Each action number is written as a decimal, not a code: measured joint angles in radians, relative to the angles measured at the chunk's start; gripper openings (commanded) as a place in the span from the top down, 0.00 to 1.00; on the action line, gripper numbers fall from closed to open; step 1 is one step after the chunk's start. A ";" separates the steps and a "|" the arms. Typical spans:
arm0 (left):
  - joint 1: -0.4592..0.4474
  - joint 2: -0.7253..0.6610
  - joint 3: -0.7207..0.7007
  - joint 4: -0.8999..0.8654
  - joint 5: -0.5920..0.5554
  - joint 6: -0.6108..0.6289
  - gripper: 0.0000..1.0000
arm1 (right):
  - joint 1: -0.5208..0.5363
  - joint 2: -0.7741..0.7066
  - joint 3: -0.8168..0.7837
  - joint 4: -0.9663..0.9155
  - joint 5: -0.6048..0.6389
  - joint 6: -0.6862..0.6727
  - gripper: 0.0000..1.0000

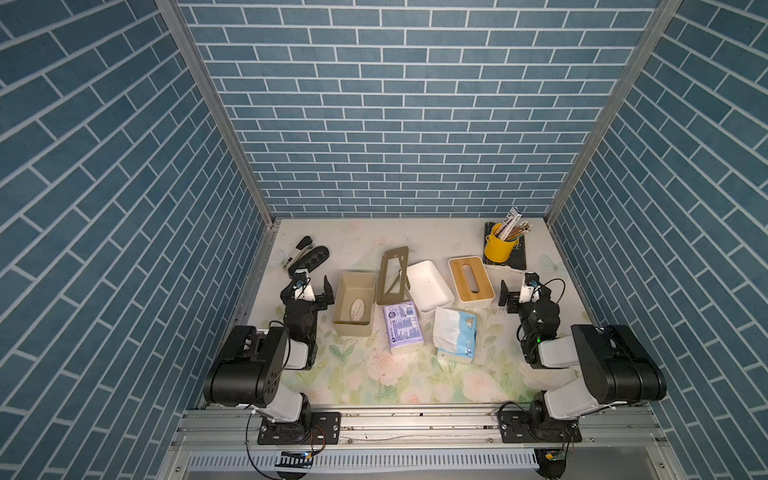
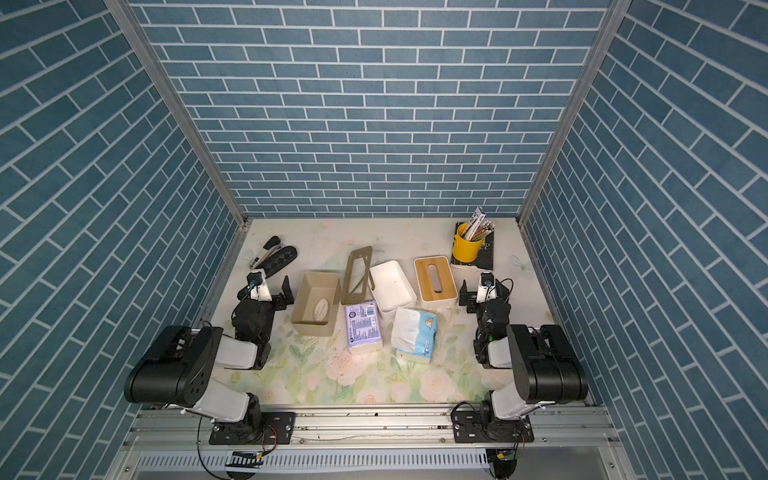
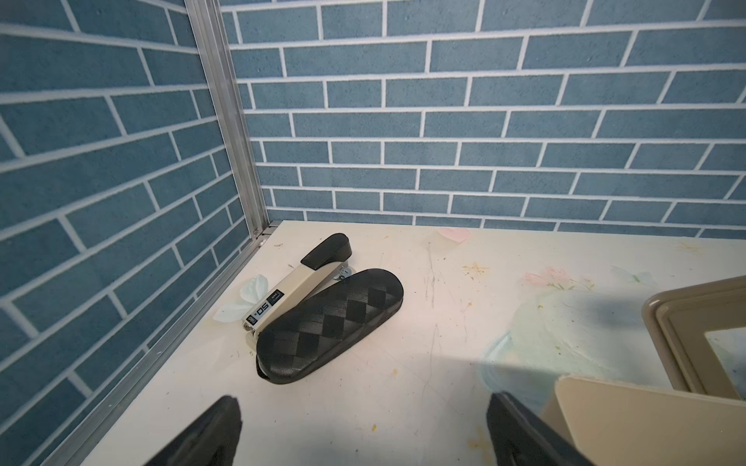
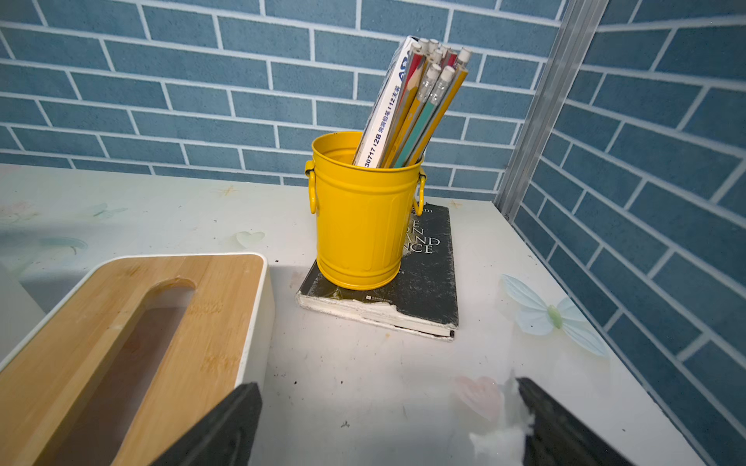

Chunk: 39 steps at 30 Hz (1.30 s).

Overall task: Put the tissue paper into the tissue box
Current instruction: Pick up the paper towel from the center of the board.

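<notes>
Top views: a floral counter [image 1: 395, 378] sits between blue brick-pattern walls, with one arm folded at each near corner.
Tissue paper: the purple tissue pack [image 1: 402, 326] lies flat near mid-counter, just in front of the beige frame [image 1: 391, 297]. The blue-and-white tissue pack [image 1: 454, 334] lies just beside it, toward the right arm. Neither pack is inside a box.
Tissue boxes: the beige tissue box [image 1: 353, 330] stands open-topped on the left arm's side of the purple pack. The white open tray [image 1: 432, 308] and the wood-topped white box [image 1: 461, 274], which has a slot in its top, stand side by side further right.
Left claw [image 3: 363, 439]: the jaws are wide apart and hold nothing, just beside the beige box.
Right claw [image 4: 395, 433]: the jaws are wide apart and hold nothing, just beside the wood-topped box.
Left wrist view: the stapler [image 3: 282, 294] is marked "50" and touches a black quilted case [image 3: 329, 327].
Right wrist view: the yellow bucket [image 4: 359, 226] stands on a worn black book [image 4: 428, 274]. The visible cover fragments read "AND" and "NCE".
Pencil carton [image 4: 383, 121]: it is printed "30717 12B" and stands in the bucket with the pencils.
Pack print: too small to read.
</notes>
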 measured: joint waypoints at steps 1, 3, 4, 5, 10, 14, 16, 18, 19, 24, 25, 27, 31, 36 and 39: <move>0.000 0.000 0.000 0.000 0.000 0.000 0.00 | -0.001 0.000 0.000 0.000 -0.001 0.000 0.00; 0.000 0.000 0.000 0.000 0.000 0.000 0.00 | -0.001 0.000 0.000 0.000 -0.003 0.000 0.00; 0.000 0.000 0.000 0.000 0.000 0.000 0.00 | -0.001 0.000 0.000 0.000 -0.003 0.000 0.00; 0.000 0.000 0.000 0.000 0.000 0.000 0.00 | -0.001 0.000 0.000 0.000 -0.003 0.000 0.00; 0.000 0.000 0.000 0.000 0.000 0.000 0.00 | -0.001 0.000 0.000 0.000 -0.003 0.000 0.00; 0.000 -0.007 0.001 -0.014 -0.009 0.000 0.00 | -0.001 0.000 0.000 0.000 -0.003 0.000 0.00; 0.000 -0.038 0.011 -0.077 -0.024 0.000 0.00 | -0.001 -0.006 0.000 -0.010 -0.003 0.000 0.00; -0.001 -0.090 0.030 -0.134 -0.037 -0.001 0.00 | -0.001 -0.028 0.001 -0.032 -0.003 0.000 0.00; -0.001 -0.110 0.034 -0.150 -0.042 -0.002 0.00 | -0.001 -0.051 0.001 -0.055 -0.003 0.000 0.00; -0.007 -0.290 0.039 -0.257 -0.068 -0.026 0.00 | 0.009 -0.204 0.058 -0.252 0.018 0.030 0.00; -0.010 -0.339 0.048 -0.311 -0.069 -0.037 0.00 | 0.015 -0.238 0.092 -0.346 0.036 0.050 0.00; -0.014 -0.436 0.106 -0.468 -0.071 -0.075 0.00 | 0.030 -0.292 0.196 -0.519 0.082 0.089 0.00; -0.030 -0.525 0.348 -0.757 -0.060 -0.142 0.00 | 0.058 -0.317 0.433 -0.857 0.066 0.135 0.00; -0.108 -0.564 0.451 -0.939 0.006 -0.198 0.04 | 0.062 -0.361 0.505 -1.022 -0.167 0.239 0.09; -0.224 -0.563 0.456 -1.061 0.027 -0.242 0.39 | 0.068 -0.359 0.512 -1.088 -0.296 0.307 0.19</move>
